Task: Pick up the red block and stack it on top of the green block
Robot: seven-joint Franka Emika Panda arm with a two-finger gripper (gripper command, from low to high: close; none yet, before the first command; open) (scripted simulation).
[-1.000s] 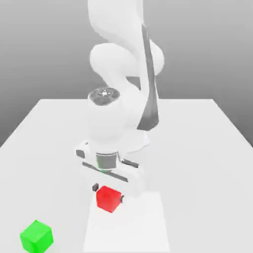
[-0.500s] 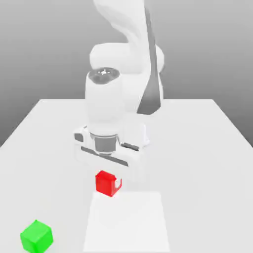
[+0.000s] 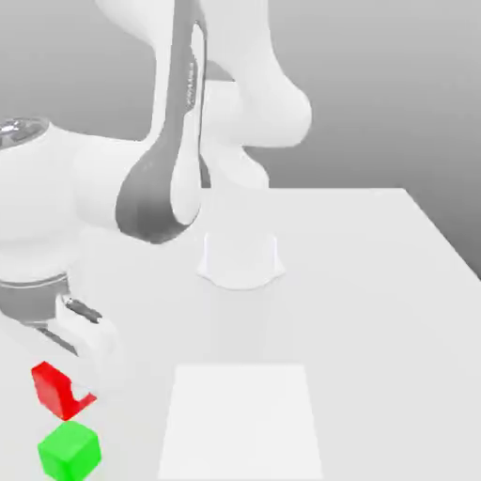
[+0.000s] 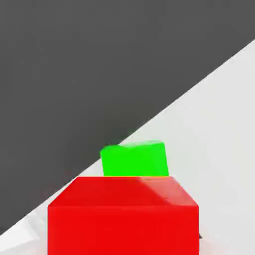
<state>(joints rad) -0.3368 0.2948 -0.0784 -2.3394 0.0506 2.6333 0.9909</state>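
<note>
Claw [image 3: 68, 380] clamped on red block [image 3: 58, 388], held just above green block [image 3: 69, 450].

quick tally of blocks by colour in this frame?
Red block: 1
Green block: 1
Total: 2

The exterior view faces the arm across the table [image 3: 376, 282] from slightly above, while the hand view looks close onto the red block [image 4: 123, 219] and green block [image 4: 133, 159], both seen in each.
</note>
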